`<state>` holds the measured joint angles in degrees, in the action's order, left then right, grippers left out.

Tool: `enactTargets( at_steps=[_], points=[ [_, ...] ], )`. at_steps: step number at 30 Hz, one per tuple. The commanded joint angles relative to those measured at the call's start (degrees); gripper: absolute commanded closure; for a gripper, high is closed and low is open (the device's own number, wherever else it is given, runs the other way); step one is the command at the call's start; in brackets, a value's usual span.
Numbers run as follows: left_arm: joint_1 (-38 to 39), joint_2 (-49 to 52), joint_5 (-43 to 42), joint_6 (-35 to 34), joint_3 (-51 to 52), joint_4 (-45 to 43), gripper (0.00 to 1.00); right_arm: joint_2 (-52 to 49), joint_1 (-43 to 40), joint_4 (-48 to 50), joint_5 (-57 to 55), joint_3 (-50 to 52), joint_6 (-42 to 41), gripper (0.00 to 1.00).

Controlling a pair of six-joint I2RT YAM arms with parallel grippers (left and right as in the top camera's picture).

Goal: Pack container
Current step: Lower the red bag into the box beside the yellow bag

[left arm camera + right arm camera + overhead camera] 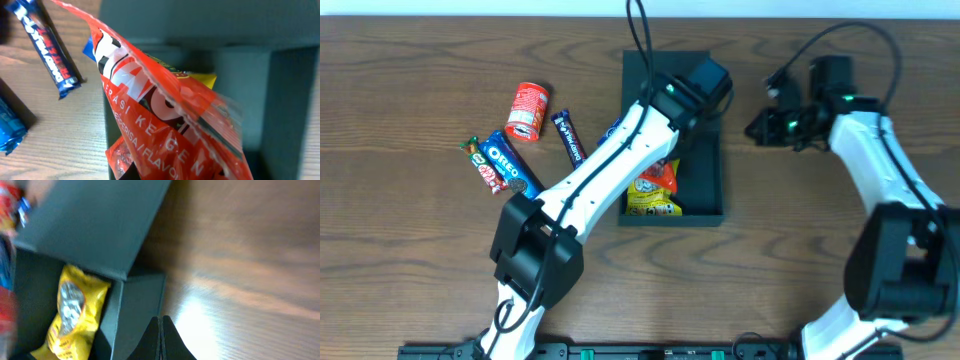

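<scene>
**Reaching over the container, a red packet up close**

Nearest the left gripper (703, 82) we see a red snack packet (170, 115). It sits so close to the wrist camera that it fills the view and hides the fingers. They are clenched on it. Just past the packet, a yellow snack pack (200, 79) lies inside the container (250, 75), the dark slate-blue box directly below these fingers. From overhead, an orange patch beside the arm is possibly the same red packet, though the arm covers most of it.

Farther out from the left fingers, on the wooden table (65, 125), a dark blue candy bar (50, 45) lies just beside the container's outer wall. Beyond it is a blue Oreo pack (510, 165), with a green-and-red sweet (480, 165) touching its far side. A red can (527, 110) lies on its side, nearer to those fingers than the sweet.

The right gripper (161, 332) has its fingers pressed together with nothing between them. It hangs over bare wood off the other side of the container, apart from it. Just ahead of these fingertips is a corner of the container's wall. Past that lies the open flap lid, and farther on is the yellow snack pack.
</scene>
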<state>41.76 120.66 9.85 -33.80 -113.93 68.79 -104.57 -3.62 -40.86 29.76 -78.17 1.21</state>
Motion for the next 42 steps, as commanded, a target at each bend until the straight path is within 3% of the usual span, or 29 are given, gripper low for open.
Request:
enactTargets(
  at_steps=[1,14,22,23,25,26,28,34,40,41,42],
  points=[
    [0.92,0.39,-0.20,0.94,2.54,-0.50,0.94,4.96,-2.69,-0.02,0.02,-2.64,-0.50,0.99],
    [2.10,0.39,-0.31,-7.13,9.62,-2.75,0.94,8.46,-5.84,-0.09,0.02,-2.73,-0.28,0.99],
    [2.10,0.39,1.11,-8.63,10.32,-3.17,0.94,8.46,-5.84,-0.31,0.02,-2.73,-0.28,0.99],
    [2.10,0.39,1.29,-8.59,10.32,-3.19,0.88,8.46,-5.84,-0.37,0.02,-2.73,-0.28,0.99],
    [2.03,0.39,1.22,-8.46,10.32,-3.06,0.35,8.46,-5.84,-0.46,0.00,-2.73,-0.28,0.99],
    [2.03,0.39,1.25,-8.11,10.32,-2.99,0.16,8.46,-5.84,-0.50,0.00,-2.73,-0.28,0.99],
    [2.03,0.37,1.22,-6.75,10.14,-2.97,0.04,8.46,-5.86,-0.52,0.00,-2.73,-0.31,0.99],
    [1.99,-0.63,1.33,-3.17,6.27,-1.49,0.02,8.46,-5.84,-0.59,0.02,-2.73,-0.28,0.99],
    [1.99,-6.25,5.68,-1.90,2.08,-1.86,0.10,8.46,-5.84,-0.76,0.00,-2.73,0.20,0.99],
    [1.99,-7.41,6.49,-1.70,2.05,-2.34,0.19,8.46,-5.84,-0.74,0.00,-2.73,0.17,0.99],
    [1.99,-8.24,6.73,-1.20,2.05,-2.82,0.45,8.46,-5.84,-0.72,0.00,-2.73,0.20,0.99]
  ],
)
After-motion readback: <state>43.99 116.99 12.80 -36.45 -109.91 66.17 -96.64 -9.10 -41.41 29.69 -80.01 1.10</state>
